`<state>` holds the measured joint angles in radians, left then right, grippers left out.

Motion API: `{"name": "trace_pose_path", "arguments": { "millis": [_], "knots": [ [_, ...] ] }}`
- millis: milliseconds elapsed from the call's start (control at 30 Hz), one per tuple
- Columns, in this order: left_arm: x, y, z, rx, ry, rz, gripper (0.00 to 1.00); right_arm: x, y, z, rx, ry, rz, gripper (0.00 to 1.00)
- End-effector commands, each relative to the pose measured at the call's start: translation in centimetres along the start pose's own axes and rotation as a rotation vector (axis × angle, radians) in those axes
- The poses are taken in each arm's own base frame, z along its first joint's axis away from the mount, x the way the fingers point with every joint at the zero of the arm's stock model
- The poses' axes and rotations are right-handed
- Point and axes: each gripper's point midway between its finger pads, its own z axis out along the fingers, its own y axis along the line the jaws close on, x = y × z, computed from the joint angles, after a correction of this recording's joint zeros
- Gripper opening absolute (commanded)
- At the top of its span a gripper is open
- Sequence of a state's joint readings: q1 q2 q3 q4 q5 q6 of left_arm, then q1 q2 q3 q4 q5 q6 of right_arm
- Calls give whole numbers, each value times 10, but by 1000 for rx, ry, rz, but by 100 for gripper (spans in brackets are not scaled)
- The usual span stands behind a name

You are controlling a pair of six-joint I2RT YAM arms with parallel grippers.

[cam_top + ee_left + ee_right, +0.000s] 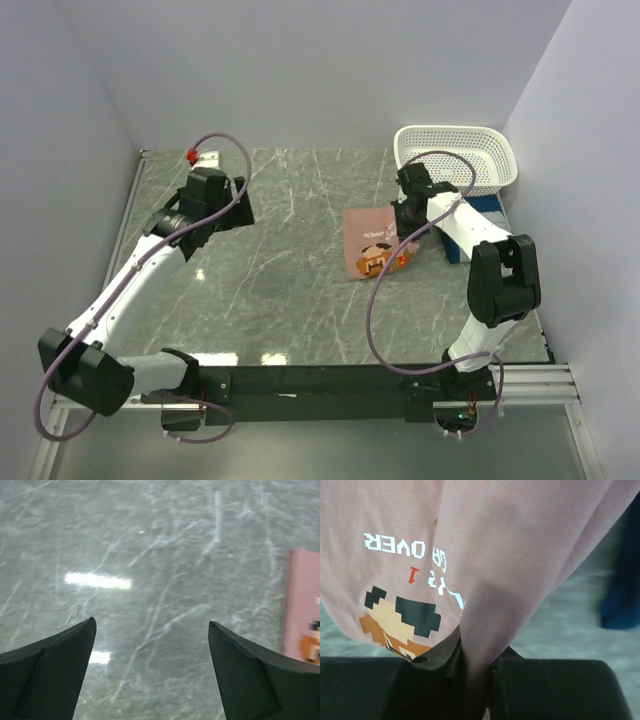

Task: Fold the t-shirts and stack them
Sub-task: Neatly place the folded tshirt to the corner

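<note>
On the table (280,285), right of centre, the pink t-shirt (372,248) lies folded. It looks soft, light and floppy, best taken at an edge. The overhead view hides what the right wrist view shows: the right claw (475,669) pinching a fold of it. The left claw (150,625) hangs wide open, empty.

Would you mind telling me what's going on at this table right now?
The right end effector is shut on a fold of the pink t-shirt, which lies folded small on the table. The left end effector hangs open over the table to the left of it, holding nothing. The blue t-shirt lies beside the white basket, not yet stacked with the pink one.
</note>
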<state>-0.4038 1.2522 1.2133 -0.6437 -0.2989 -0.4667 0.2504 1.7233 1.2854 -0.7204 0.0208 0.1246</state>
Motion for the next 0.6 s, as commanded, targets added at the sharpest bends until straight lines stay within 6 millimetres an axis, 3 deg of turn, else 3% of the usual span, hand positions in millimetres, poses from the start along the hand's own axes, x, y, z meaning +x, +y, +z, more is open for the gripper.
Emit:
{"name": "trace_pose_path", "arguments": {
  "millis": [0,33,67,133,267,567],
  "knots": [
    [14,34,13,-63,10,-83,99,-26,-45,-37,181,-82,-27,0],
    [29,41,17,-57,65,-106,99,-27,-54,-39,219,-76,-44,0],
    [31,56,22,-90,80,-154,99,-29,-66,-43,276,-80,-52,0],
    [39,57,26,-67,106,-171,99,-32,-84,-50,348,-73,-98,0],
    [31,69,24,-92,84,-204,100,-40,-115,-59,446,-78,-109,0],
    [28,71,19,-81,67,-208,98,-56,-179,-83,551,-93,18,0]
  ]
}}
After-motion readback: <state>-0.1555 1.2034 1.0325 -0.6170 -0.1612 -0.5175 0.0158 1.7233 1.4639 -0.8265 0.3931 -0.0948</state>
